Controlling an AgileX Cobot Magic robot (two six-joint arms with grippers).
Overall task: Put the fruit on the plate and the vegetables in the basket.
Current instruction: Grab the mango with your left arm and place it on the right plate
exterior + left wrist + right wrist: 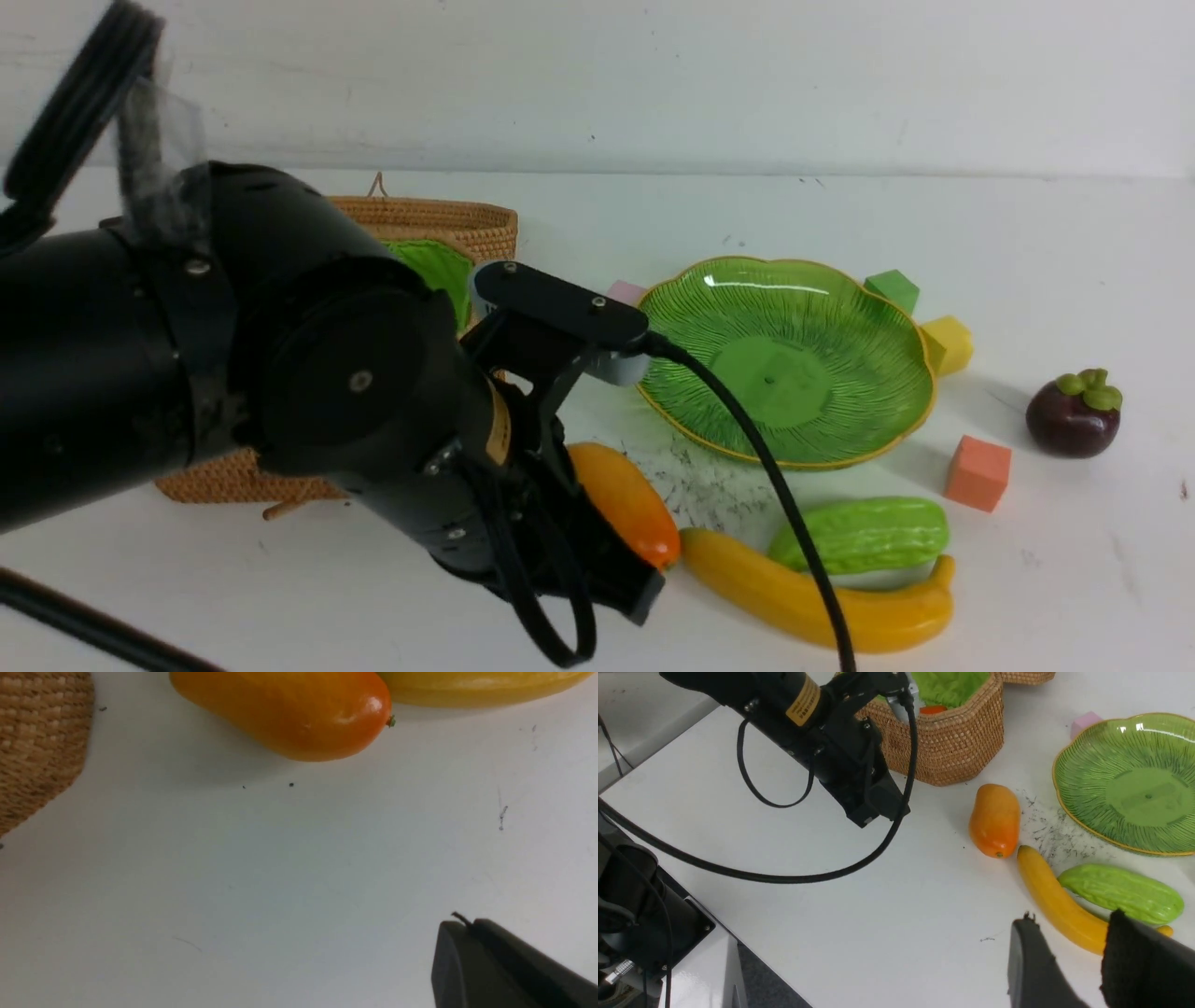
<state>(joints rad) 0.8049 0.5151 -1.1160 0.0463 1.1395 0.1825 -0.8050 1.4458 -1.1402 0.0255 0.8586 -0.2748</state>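
Note:
The orange-yellow mango (pixel 621 499) lies on the table in front of the wicker basket (pixel 439 229), beside the yellow banana (pixel 812 597) and the green ridged gourd (pixel 864 534). The green plate (pixel 794 359) holds nothing. To its right sits the purple mangosteen (pixel 1074 413). My left gripper (pixel 462 926) is shut and empty, well above bare table just short of the mango (pixel 289 714). My right gripper (pixel 1071 919) is open and empty, high above the table. Something orange (pixel 933 709) shows inside the green-lined basket (pixel 957 742).
Small cubes ring the plate: pink (pixel 625 291), green (pixel 892 287), yellow (pixel 948 343) and orange (pixel 977 473). My left arm (pixel 280 373) fills the front view's left and hides most of the basket. Its cable (pixel 784 872) loops over the table. The table edge (pixel 691 891) is near.

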